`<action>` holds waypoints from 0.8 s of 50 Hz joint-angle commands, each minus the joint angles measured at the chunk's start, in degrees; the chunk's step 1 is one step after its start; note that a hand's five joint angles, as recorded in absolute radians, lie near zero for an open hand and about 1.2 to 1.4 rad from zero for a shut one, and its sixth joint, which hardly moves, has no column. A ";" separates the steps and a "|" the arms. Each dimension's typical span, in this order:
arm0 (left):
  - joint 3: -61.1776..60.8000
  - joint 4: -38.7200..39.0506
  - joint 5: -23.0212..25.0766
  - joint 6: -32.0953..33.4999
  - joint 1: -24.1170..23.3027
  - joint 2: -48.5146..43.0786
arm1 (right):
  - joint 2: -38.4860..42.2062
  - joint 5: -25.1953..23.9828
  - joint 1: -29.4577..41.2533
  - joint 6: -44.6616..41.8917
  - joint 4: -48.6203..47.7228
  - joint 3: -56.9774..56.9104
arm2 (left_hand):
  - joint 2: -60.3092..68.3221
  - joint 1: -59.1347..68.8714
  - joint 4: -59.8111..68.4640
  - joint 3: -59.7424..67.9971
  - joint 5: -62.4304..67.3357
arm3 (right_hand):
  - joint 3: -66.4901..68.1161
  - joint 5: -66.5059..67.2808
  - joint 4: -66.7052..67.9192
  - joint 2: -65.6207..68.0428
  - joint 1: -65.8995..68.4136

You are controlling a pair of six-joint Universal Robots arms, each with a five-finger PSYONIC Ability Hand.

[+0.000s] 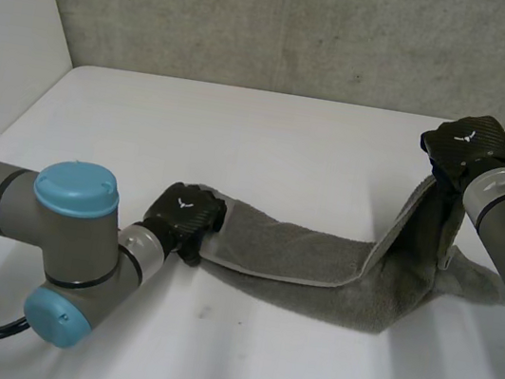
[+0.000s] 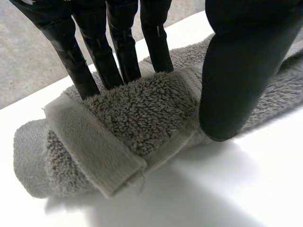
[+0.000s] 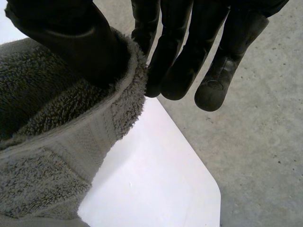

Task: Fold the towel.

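A grey towel (image 1: 317, 267) lies bunched in a long strip across the table, its right end lifted. My left hand (image 1: 185, 219) is at the strip's left end. In the left wrist view its fingers (image 2: 118, 56) go behind the folded towel end (image 2: 137, 113) and its thumb (image 2: 241, 61) presses on the front, so the cloth is pinched between them. My right hand (image 1: 467, 142) holds the other end up off the table. There the thumb (image 3: 71, 42) and fingers (image 3: 180, 61) pinch the towel's hemmed edge (image 3: 47, 156).
The white table (image 1: 240, 149) has bare room behind and in front of the towel. A concrete wall (image 1: 307, 25) stands beyond its far edge. Below my right hand are the table's corner (image 3: 208, 184) and the grey floor (image 3: 265, 142).
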 commanded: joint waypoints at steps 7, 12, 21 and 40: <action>1.60 -0.70 -1.18 -0.34 -0.01 2.47 | 0.21 0.16 -0.09 0.00 -0.61 -0.46 | 34.68 34.66 34.68 34.70 35.02 | 3.43 2.74 2.97 3.69 2.75; 0.46 -1.93 -2.15 -0.52 0.25 8.70 | -0.84 0.25 -0.52 0.00 0.00 -1.08 | 35.89 35.87 35.89 35.91 36.23 | 3.43 2.74 2.97 3.69 2.75; -0.42 -7.90 -2.59 -0.79 3.67 25.31 | -10.41 0.25 -0.97 0.26 1.40 0.32 | 35.89 35.87 35.89 35.91 36.23 | 3.43 2.74 2.97 3.69 2.75; 7.93 -37.42 0.84 -0.17 11.42 38.96 | -23.70 -1.77 -3.16 -2.46 12.65 -1.61 | 35.89 35.87 35.89 35.91 36.23 | 3.43 2.74 2.97 3.69 2.75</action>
